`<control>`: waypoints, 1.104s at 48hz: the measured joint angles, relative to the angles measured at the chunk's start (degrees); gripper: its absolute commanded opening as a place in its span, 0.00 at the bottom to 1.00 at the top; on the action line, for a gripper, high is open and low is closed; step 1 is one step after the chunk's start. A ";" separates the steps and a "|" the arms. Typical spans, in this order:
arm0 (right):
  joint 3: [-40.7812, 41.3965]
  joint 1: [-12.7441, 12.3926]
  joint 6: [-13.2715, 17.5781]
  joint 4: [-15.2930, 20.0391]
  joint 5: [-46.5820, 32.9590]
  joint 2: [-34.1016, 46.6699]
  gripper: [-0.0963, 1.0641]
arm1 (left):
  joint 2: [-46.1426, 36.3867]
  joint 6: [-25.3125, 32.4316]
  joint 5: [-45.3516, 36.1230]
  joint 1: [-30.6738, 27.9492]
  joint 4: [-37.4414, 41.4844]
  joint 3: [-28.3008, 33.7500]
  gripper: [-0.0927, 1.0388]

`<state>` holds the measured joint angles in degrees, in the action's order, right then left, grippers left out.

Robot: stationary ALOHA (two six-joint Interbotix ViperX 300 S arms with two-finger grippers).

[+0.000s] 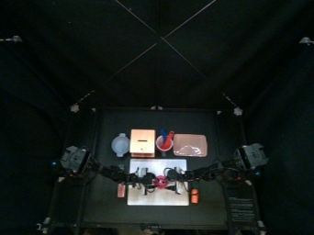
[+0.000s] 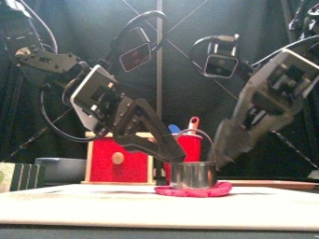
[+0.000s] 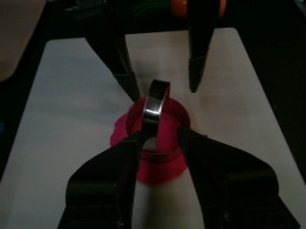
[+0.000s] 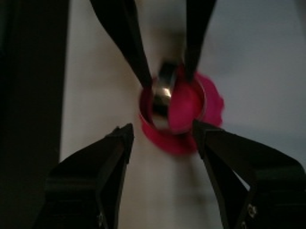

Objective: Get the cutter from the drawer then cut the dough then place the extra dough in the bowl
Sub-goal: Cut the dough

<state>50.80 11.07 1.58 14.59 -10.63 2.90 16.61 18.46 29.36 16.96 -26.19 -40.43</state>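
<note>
— What do we take in first?
— We see the black counter, with the white cutting board lying toward its front edge. Both arms bend down over the board, the left arm from the left and the right arm from the right. They come together above its middle.
— And the end effectors?
— We find the left end effector slanting in low, its jaws standing well open over the cutter. The right end effector stands wide open with one jaw on each side of the dough, and it grips nothing.
— How do those two look to us?
— The dough is a flat pink-red disc with a lumpy rim, lying on the board. The cutter is a short, shiny metal ring standing upright on the dough's middle.
</note>
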 measured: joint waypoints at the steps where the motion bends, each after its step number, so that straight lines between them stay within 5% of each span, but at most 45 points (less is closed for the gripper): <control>1: 0.00 0.00 0.00 -0.09 0.09 0.00 0.85 | 0.00 0.35 0.00 0.09 0.00 0.00 0.77; 33: -2.99 -1.23 0.18 -1.41 4.66 -0.26 0.85 | -9.23 4.83 1.05 1.67 -0.88 -3.87 0.74; 53: -5.71 -2.11 0.35 -3.60 10.99 -4.48 0.85 | -5.89 5.10 8.00 1.67 -4.04 -7.21 0.58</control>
<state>45.09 8.96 1.93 10.99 0.35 -1.58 10.72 23.55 37.35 18.63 -30.23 -47.64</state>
